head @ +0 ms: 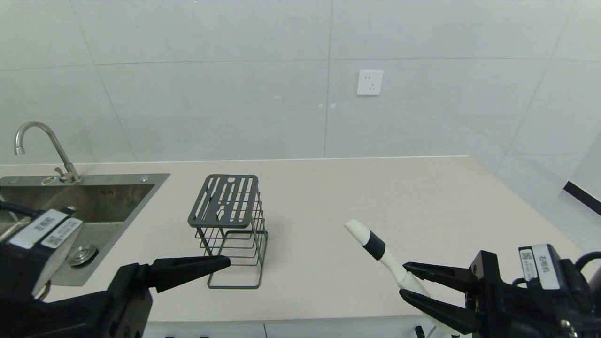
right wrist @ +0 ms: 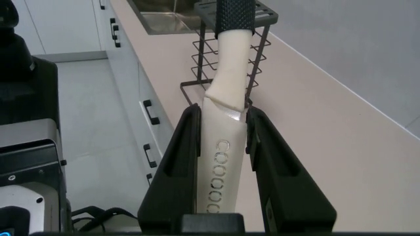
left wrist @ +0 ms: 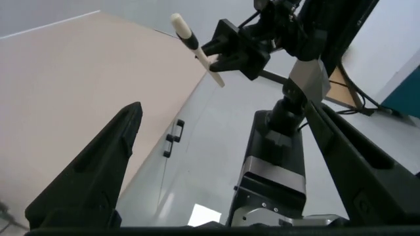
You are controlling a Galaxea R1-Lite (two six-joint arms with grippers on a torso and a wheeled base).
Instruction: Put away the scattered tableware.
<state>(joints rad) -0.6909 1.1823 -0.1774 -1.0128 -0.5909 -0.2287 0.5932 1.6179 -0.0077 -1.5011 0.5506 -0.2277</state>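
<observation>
Utensil (head: 375, 246), white with a black band near its free end, is held off the worktop (head: 399, 197) at the front right, well apart from the rack (head: 225, 202). The right hand (head: 404, 280) is clenched on the utensil. In the right wrist view both fingers (right wrist: 186, 141) press against opposite sides of a glossy section marked with small circles, and the cream shaft and textured black band project beyond the fingertips. In the head view the utensil is tilted, its rounded free end rising away from the hand towards the wall and the robot's left. The rack is a dark wire frame with a slotted flat top. It stands upright on the worktop just beside the sink (head: 117, 188) on the sink's right, and a curved tap (head: 42, 145) rises at the sink's rear edge. The left hand (left wrist: 223, 108) is released: in the left wrist view its two fingers stand wide apart with nothing between them. In the head view one left finger (head: 197, 268) lies near the front of the rack base; whether it touches the rack cannot be told. A white wall socket (head: 370, 82) sits on the tiled wall behind the worktop.
</observation>
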